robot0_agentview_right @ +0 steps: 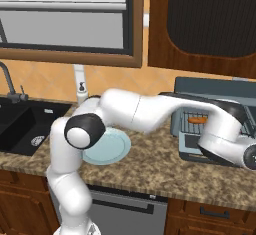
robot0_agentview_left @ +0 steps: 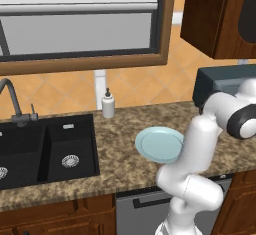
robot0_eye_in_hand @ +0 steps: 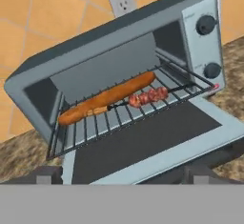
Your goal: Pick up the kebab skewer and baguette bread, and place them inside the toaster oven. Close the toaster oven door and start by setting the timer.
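Bread (robot0_eye_in_hand: 107, 98) and skewer (robot0_eye_in_hand: 143, 97) already sit on the oven (robot0_eye_in_hand: 62, 66) rack; door (robot0_eye_in_hand: 147, 144) hangs open, timer unset, gripper (robot0_eye_in_hand: 119, 176) grip unclear.

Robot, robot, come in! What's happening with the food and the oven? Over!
Bread and skewer on oven rack. Door hanging open. Jaws empty near door, nothing blocking.

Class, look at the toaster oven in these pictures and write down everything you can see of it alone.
The toaster oven is a boxy slate blue-grey appliance on the speckled counter by a tiled wall. Two dark knobs sit one above the other on its right front. Its door, dark glass in a blue-grey frame, hangs fully open and flat. On the wire rack the baguette bread and the kebab skewer lie side by side.
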{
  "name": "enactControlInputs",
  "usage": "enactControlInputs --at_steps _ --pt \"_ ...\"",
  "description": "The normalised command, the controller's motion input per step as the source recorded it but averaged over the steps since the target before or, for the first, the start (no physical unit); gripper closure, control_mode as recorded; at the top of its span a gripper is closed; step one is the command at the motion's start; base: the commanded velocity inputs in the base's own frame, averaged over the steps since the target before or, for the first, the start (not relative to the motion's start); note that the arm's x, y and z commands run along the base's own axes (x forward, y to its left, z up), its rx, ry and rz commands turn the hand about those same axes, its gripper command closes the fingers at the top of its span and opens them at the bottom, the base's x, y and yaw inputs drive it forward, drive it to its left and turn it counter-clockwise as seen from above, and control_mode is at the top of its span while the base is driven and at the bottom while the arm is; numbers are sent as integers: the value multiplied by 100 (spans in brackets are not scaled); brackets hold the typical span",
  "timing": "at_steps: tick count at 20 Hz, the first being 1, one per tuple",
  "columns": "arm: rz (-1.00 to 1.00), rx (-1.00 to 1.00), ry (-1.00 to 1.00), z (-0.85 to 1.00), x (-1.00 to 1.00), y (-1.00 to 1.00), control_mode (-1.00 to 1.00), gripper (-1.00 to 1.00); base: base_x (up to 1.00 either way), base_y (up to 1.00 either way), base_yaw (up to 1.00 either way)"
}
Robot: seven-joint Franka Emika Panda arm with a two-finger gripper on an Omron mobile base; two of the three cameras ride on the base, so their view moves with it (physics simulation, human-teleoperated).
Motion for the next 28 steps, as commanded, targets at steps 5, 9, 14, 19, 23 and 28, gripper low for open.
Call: enactControlInputs --at_steps 5,9,14,19,23,28 --pt "3 -18 -6 -9 2 35 -100 -100 0 0 0" --pt "1 -18 -10 0 8 20 -100 -100 0 0 0" --pt "5 -30 -5 -5 0 4 -100 -100 0 0 0" --pt "10 -19 -6 -3 1 -1 -100 -100 0 0 0" --pt "9 -2 -5 0 0 0 -100 -100 0 0 0" --pt "5 0 -1 -3 0 -12 -100 -100 0 0 0"
